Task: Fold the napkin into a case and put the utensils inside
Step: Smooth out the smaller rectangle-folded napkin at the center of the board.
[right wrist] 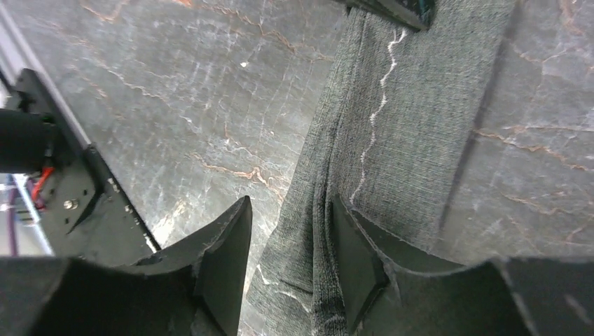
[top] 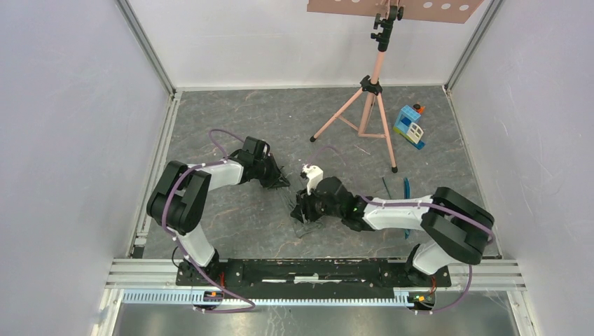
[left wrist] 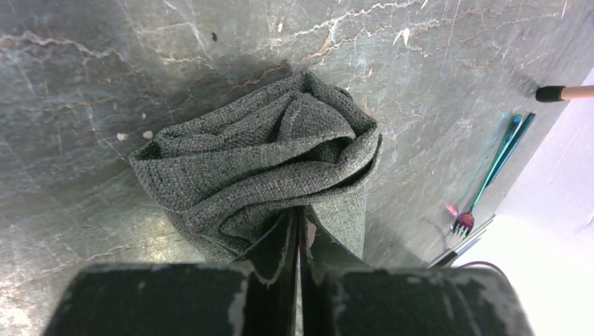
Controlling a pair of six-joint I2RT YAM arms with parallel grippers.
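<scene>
Left gripper [left wrist: 299, 218] pinches the napkin [left wrist: 266, 147]; right gripper [right wrist: 291, 213] straddles it

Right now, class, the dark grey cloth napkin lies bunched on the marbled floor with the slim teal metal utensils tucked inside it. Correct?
No. The dark grey cloth napkin is bunched on the marbled floor, but the slim teal metal utensils lie outside it on bare floor; the left wrist view shows this.

One napkin [left wrist: 266, 161], at least two utensils [left wrist: 501, 157], one tripod [top: 370, 91], one toy house [top: 409, 126].
</scene>
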